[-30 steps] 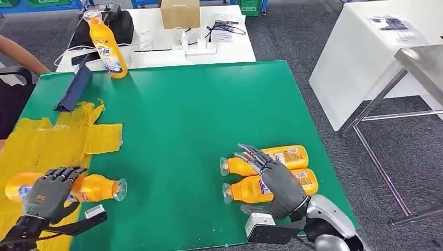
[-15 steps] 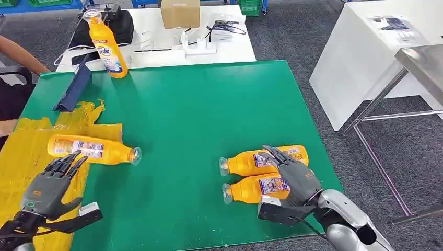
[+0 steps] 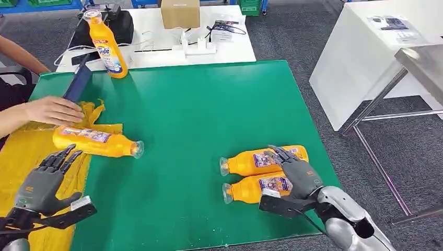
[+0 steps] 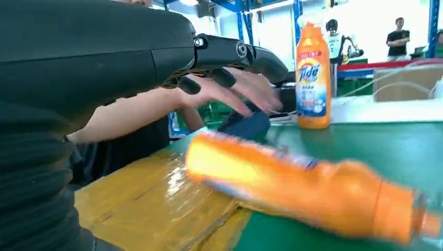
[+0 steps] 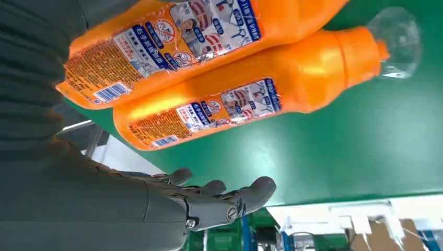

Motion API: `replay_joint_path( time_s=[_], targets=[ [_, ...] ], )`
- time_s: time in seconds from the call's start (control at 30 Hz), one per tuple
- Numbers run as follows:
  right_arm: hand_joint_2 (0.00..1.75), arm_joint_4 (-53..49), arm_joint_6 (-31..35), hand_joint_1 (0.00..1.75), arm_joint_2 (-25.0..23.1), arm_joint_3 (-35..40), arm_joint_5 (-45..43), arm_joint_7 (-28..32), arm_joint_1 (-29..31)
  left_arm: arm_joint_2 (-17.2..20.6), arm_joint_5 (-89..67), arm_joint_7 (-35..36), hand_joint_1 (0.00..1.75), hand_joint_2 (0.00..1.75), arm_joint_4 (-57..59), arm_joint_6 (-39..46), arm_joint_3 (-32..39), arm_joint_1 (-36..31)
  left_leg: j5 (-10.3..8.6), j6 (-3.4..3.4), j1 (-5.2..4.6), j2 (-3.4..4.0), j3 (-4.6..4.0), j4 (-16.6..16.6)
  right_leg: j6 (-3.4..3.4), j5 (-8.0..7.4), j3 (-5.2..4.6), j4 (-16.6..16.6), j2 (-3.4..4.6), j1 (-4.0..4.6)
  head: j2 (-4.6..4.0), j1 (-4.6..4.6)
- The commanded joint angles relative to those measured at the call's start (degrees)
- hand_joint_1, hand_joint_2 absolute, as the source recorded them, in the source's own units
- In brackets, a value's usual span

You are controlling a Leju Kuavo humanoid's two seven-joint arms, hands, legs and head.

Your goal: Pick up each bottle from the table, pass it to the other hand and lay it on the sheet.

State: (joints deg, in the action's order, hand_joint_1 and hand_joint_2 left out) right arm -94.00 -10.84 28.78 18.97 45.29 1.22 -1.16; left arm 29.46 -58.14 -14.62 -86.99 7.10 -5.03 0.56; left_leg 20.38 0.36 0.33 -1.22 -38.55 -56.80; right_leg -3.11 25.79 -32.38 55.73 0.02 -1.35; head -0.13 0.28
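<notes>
An orange bottle [image 3: 96, 141] lies on its side across the edge of the yellow sheet [image 3: 31, 151], cap pointing right. A person's hand [image 3: 52, 111] moves just behind its base. My left hand [image 3: 44, 180] hovers just short of it, fingers spread, holding nothing. In the left wrist view the bottle [image 4: 313, 188] is blurred, beyond my fingers [image 4: 224, 57]. Two more orange bottles [image 3: 258, 159] [image 3: 256, 189] lie side by side at the right of the green table [image 3: 198, 115]. My right hand [image 3: 295, 172] hangs over their bases with fingers extended, gripping neither; the right wrist view shows both bottles [image 5: 198, 42] [image 5: 251, 104].
A tall Tide bottle [image 3: 107, 47] stands upright at the far left corner, with a dark flat object [image 3: 78, 83] leaning beside it. Behind is a white table with a cardboard box [image 3: 180, 13], a black bag and cables. A white counter [image 3: 365, 57] and a metal frame stand to the right.
My left hand has risen a little. The bottle now lies farther up on the sheet, and a person's hand has come in near it. My right hand came down and shifted right.
</notes>
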Motion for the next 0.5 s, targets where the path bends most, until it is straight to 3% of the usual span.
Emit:
replay_joint_path(
  time_s=[0.03, 0.27, 0.5],
  targets=[
    [1.75, 8.5, -0.9, 0.0, -2.6, 2.9, 0.2, -0.1, 4.7, -2.8, 0.5, -0.2, 0.0, 1.75, 0.3, -0.7, 0.7, -2.8, 0.12, -0.02, 0.09, 0.11, 0.35, 0.0, 0.17, 0.07, 0.42, -0.1, 0.01, 0.13, 0.0, 0.0],
    [1.75, 10.9, -3.3, 0.0, 0.5, 6.0, -0.6, -0.7, 5.2, -2.1, 1.1, -0.4, 0.0, 1.75, 1.8, -0.9, -0.3, -4.3, 0.03, 0.0, 0.03, 0.03, 0.19, 0.0, 0.09, 0.03, 0.24, -0.1, -0.04, 0.06, 0.0, -0.02],
    [1.75, 10.9, -3.2, 0.0, 0.6, 5.9, -0.6, -0.7, 5.1, -2.1, 1.1, -0.4, 0.0, 1.75, 1.9, -0.9, -0.3, -4.3, 0.08, -0.01, 0.05, 0.08, 0.26, 0.0, 0.13, 0.05, 0.32, -0.1, -0.01, 0.08, 0.0, -0.02]
  ],
)
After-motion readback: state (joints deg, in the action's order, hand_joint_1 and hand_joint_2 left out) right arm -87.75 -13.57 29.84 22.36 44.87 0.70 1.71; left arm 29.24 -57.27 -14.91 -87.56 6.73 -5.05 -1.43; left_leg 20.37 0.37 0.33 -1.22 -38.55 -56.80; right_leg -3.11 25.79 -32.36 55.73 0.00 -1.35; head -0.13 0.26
